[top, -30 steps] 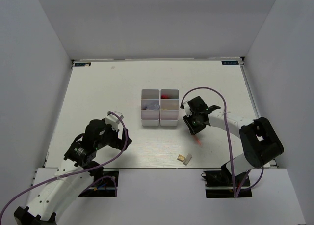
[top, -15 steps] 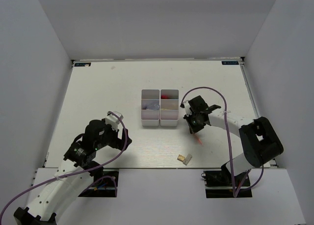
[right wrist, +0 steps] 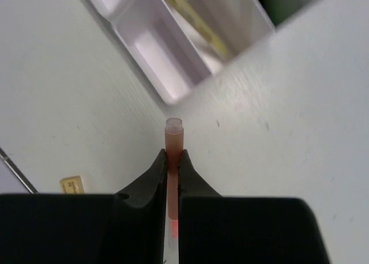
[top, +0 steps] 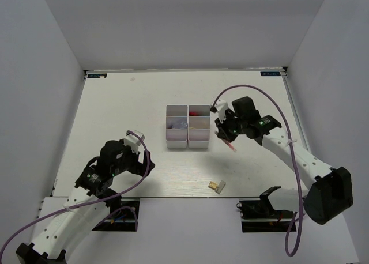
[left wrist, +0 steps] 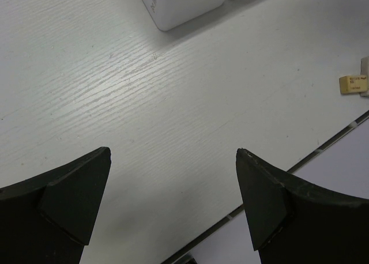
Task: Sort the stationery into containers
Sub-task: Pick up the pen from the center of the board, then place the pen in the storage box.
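While the right claw (right wrist: 173, 159) pinches the pen (right wrist: 174, 132) beside the part-filled trays (top: 176, 143), the eraser (top: 217, 185) lies unsorted — left claw (left wrist: 173, 160) spread wide.

Left arm (top: 60, 221): white moulded links, black cylindrical joint housings. Right arm (top: 285, 147): same build, with a large black joint block at its lower end. A purple cable (top: 145, 160) runs along each arm in loose loops. Black base mounts (top: 262, 209) sit under both arms. Small green light (top: 260, 123) shows on the right arm's black wrist housing. Left gripper (left wrist: 173, 154): two matte black wedge-shaped fingers (left wrist: 75, 200) with blunt tips. Right gripper (right wrist: 174, 157): black fingers tapering to thin curved tips from a flat black body.
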